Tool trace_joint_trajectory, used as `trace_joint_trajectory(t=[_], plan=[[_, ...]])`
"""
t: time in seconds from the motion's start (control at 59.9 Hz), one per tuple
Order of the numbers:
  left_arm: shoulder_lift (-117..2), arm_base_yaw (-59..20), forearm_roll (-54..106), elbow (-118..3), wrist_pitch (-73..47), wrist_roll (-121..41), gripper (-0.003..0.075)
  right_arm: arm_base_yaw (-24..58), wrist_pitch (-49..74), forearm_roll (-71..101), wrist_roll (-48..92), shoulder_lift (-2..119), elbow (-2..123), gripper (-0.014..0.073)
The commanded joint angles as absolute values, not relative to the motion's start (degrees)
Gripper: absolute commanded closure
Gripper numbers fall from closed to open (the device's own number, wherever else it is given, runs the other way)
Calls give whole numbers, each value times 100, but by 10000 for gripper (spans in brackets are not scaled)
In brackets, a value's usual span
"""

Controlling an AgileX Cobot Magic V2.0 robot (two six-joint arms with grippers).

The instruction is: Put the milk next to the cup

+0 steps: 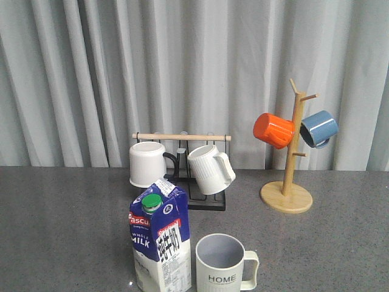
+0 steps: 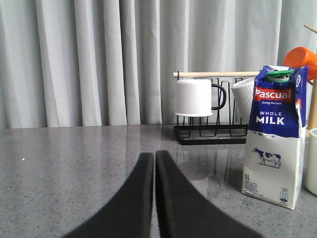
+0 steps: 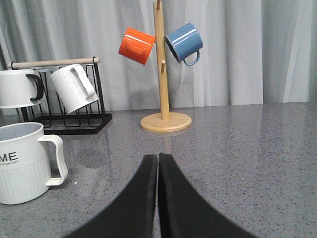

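The milk [image 1: 159, 240], a blue-and-white gable-top carton with a green cap, stands upright at the table's front, just left of the cream "HOME" cup [image 1: 223, 265]. A small gap shows between them. In the left wrist view the milk [image 2: 274, 136] stands ahead to one side of my left gripper [image 2: 154, 154], which is shut and empty, well apart from it. In the right wrist view the cup [image 3: 26, 162] stands to the side of my right gripper [image 3: 158, 156], also shut and empty. Neither gripper shows in the front view.
A black rack [image 1: 205, 202] with a wooden bar holds a plain white mug [image 1: 148, 163] and a ribbed white mug [image 1: 209, 168] behind the milk. A wooden mug tree [image 1: 287, 196] at the back right carries an orange mug [image 1: 273, 130] and a blue mug [image 1: 318, 128].
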State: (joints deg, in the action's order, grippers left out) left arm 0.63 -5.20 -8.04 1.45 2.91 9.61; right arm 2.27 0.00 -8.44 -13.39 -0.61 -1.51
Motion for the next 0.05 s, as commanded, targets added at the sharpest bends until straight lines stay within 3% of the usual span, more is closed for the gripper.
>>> trace_joint_trajectory(t=[0.0, 0.033], plan=[[81, -521, -798, 250, 676, 1008, 728, 233, -400, -883, -1344, -120, -203, 599], [81, -521, -798, 250, 676, 1008, 728, 233, -400, -883, -1344, -120, -203, 599]])
